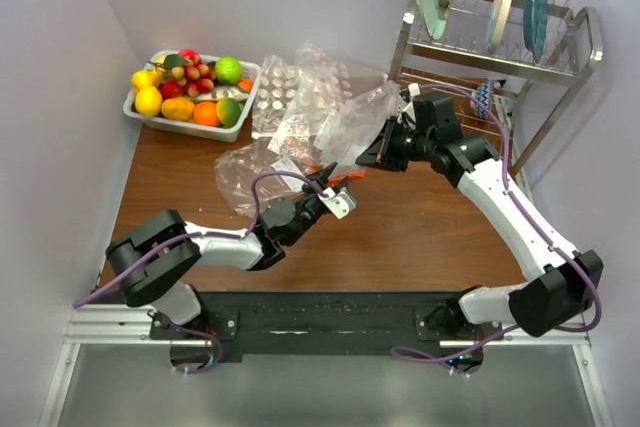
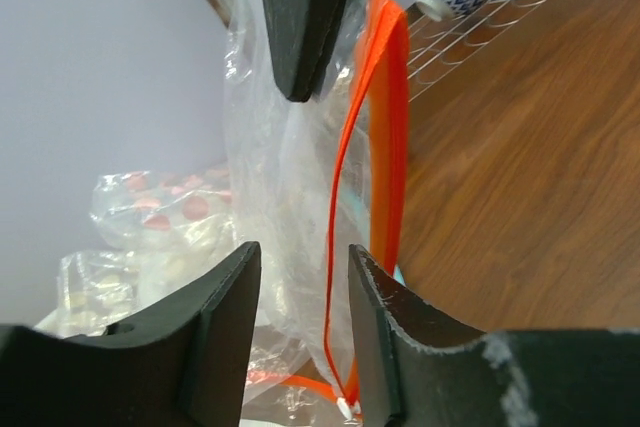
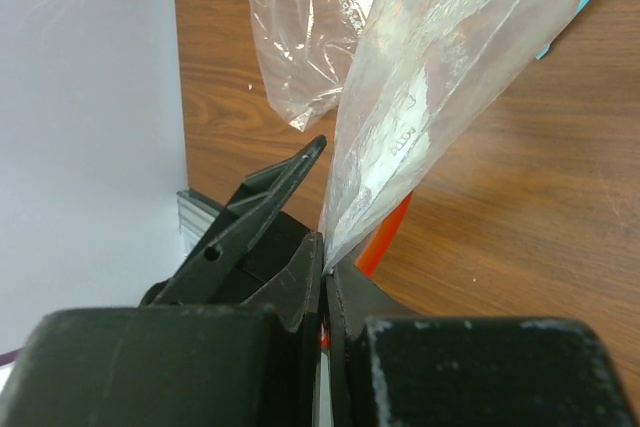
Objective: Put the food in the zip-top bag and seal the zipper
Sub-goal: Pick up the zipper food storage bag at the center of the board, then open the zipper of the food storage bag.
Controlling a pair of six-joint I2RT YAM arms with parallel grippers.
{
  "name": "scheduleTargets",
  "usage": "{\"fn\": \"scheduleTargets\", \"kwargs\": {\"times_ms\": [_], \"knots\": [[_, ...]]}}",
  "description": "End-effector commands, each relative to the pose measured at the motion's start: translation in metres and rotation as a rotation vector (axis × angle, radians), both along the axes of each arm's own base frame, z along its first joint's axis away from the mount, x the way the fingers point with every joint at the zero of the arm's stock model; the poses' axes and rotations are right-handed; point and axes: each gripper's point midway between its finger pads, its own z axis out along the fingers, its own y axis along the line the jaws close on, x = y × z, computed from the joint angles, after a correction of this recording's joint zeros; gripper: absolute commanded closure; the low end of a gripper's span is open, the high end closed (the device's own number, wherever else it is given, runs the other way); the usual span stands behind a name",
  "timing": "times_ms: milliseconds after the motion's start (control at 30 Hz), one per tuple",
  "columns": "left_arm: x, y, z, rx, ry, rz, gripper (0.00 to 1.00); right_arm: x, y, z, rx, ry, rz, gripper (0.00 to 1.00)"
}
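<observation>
Zipper [image 2: 388, 127] stretches lengthwise from right tool [image 3: 324, 257] to left tool [image 2: 302, 252].

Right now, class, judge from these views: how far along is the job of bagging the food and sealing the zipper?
Done: nothing yet; the food sits in the white bin. In hand: the right pincer is shut on the zip-top bag, holding it up, while the left pincer stands open astride the plastic beside the orange zipper. To do: load the fruit, then seal.

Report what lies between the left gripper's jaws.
Left wrist view: clear film of the zip-top bag hangs in the gap of the open left gripper. The bag's orange-red zipper runs along the gap's edge.
</observation>
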Motion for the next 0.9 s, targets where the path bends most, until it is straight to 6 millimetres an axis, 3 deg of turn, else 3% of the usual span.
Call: {"fn": "scheduleTargets", "kwargs": {"times_ms": [0, 133, 167, 200, 333, 400, 433, 467, 533, 633, 733, 867], "knots": [[0.01, 0.013, 0.028, -0.081, -0.08, 0.107, 0.58, -0.009, 0.002, 0.031, 0.052, -0.046, 0.015, 0.99], [0.014, 0.008, 0.027, -0.061, -0.066, 0.109, 0.8, -0.009, 0.002, 0.032, 0.059, -0.047, 0.017, 0.98], [0.016, 0.006, 0.024, -0.05, -0.057, 0.11, 0.94, -0.01, 0.003, 0.033, 0.063, -0.048, 0.02, 0.96], [0.018, 0.003, 0.023, -0.04, -0.044, 0.111, 1.0, -0.01, 0.003, 0.032, 0.064, -0.047, 0.02, 0.87], [0.014, 0.003, 0.032, -0.113, -0.01, 0.096, 1.0, -0.012, 0.0, 0.041, 0.057, -0.101, 0.035, 0.52], [0.013, 0.003, 0.037, -0.15, 0.017, 0.089, 1.0, -0.013, -0.011, 0.051, 0.008, -0.192, 0.031, 0.45], [0.011, 0.002, 0.045, -0.193, 0.047, 0.076, 1.0, -0.015, -0.017, 0.052, -0.01, -0.217, 0.021, 0.44], [0.011, 0.0, 0.036, -0.163, 0.097, 0.074, 1.0, -0.011, -0.027, 0.052, -0.052, -0.252, -0.021, 0.44], [0.013, -0.008, 0.054, -0.247, 0.18, 0.063, 1.0, -0.018, -0.042, 0.058, -0.106, -0.345, -0.035, 0.45], [0.016, -0.023, 0.061, -0.275, 0.332, 0.053, 1.0, -0.027, -0.063, 0.064, -0.147, -0.465, -0.083, 0.46], [0.009, -0.033, 0.074, -0.32, 0.425, 0.003, 1.0, -0.042, -0.073, 0.072, -0.138, -0.593, -0.082, 0.46], [0.005, -0.036, 0.084, -0.39, 0.553, -0.031, 1.0, -0.054, -0.068, 0.062, -0.128, -0.647, -0.009, 0.4]]}}
